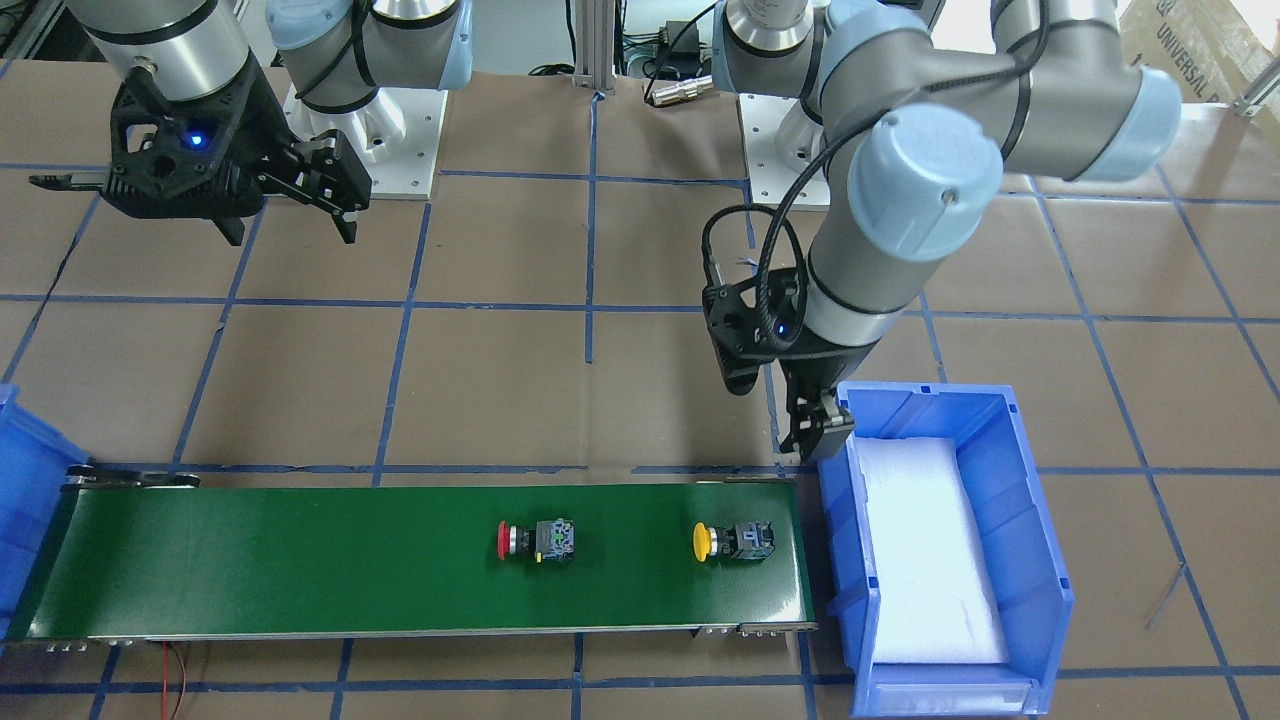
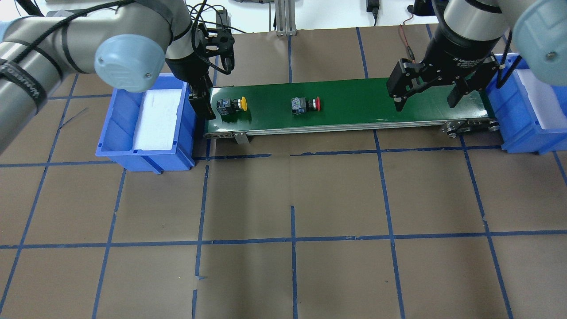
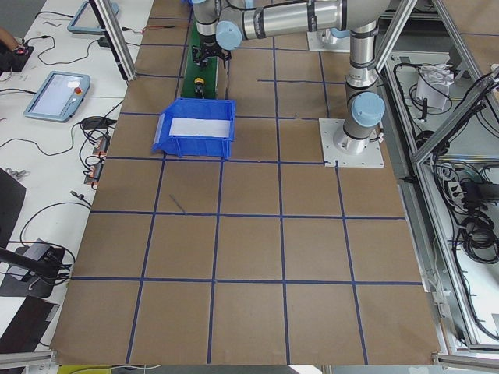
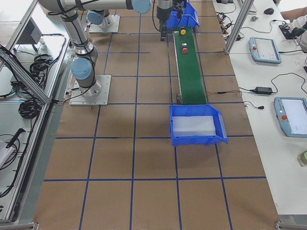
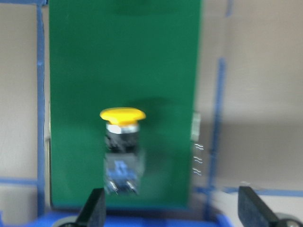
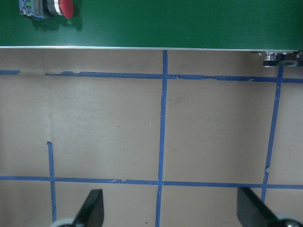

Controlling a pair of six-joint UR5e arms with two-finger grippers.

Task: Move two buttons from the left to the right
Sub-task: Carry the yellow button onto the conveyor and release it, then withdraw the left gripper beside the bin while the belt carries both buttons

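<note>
Two buttons lie on their sides on the green belt [image 2: 354, 99]. The yellow button [image 2: 230, 105] [image 1: 733, 540] is near the belt's left end, and the red button [image 2: 304, 105] [image 1: 537, 540] is near the middle. My left gripper [image 2: 201, 104] [image 1: 815, 435] hangs at the belt's left end beside the blue bin. It is open and empty, and in its wrist view the yellow button [image 5: 122, 146] lies just ahead of its fingertips [image 5: 97, 208]. My right gripper [image 2: 424, 105] [image 1: 292, 235] is open and empty over the table in front of the belt's right part. The red button [image 6: 47, 7] shows at the top left corner of its wrist view.
A blue bin [image 2: 146, 155] with a white foam pad stands at the belt's left end. A second blue bin [image 2: 522, 141] with white padding stands at the right end. Brown table covering with blue tape lines [image 2: 292, 239] spreads in front.
</note>
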